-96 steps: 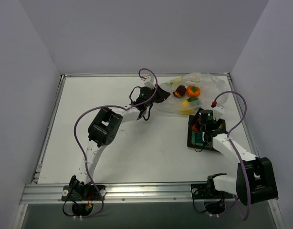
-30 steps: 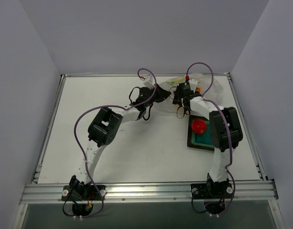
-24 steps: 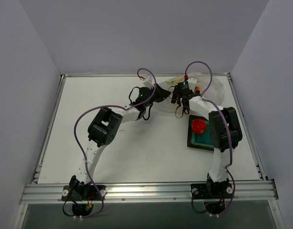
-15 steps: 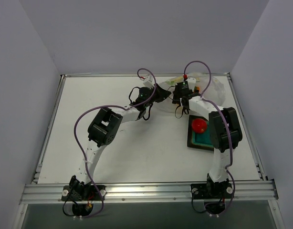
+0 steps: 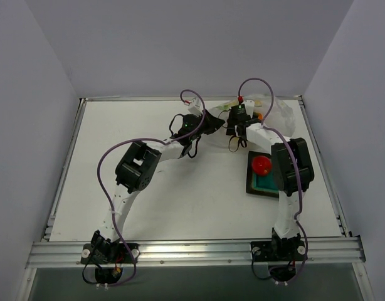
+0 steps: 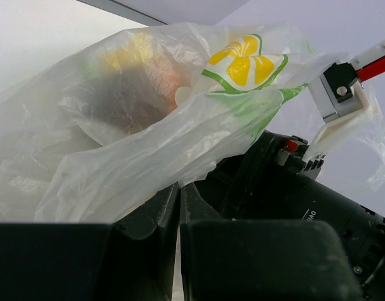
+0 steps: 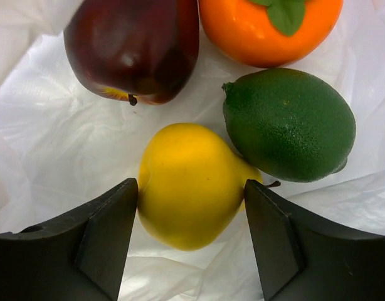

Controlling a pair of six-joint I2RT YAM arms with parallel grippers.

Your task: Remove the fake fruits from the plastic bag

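On the dark tray (image 5: pixel 254 186) beside the right arm (image 5: pixel 293 169) sits 1 red fruit (image 5: pixel 262 164), so 1 piece looks done. Far back on the table (image 5: pixel 180 207), the plastic bag (image 6: pixel 117 157) has 4 fake fruits (image 7: pixel 199 157) lying on its film, so most of the job is left: a yellow fruit (image 7: pixel 180 219), a green one (image 7: pixel 290 125), an orange one (image 7: pixel 268 25) and a dark red one (image 7: pixel 133 47). The left gripper (image 6: pixel 179 191) is closed tight on a fold of the bag and holds it up. The right gripper (image 7: pixel 191 188) reaches into the bag. Its 2 fingers (image 7: pixel 98 244) have closed in, 1 on each side of the yellow fruit and right up against it. That fruit lies on the film, not lifted, so I think the lift comes next. Some things are hard to see. From above, the right arm covers the mouth of the bag and the fruits inside. Through the left wrist camera the fruits are only blurry dark and orange shapes behind the film. The orange and dark red fruits are cut off at the top of the right wrist view. I cannot tell if more fruit hides under the wrinkles.
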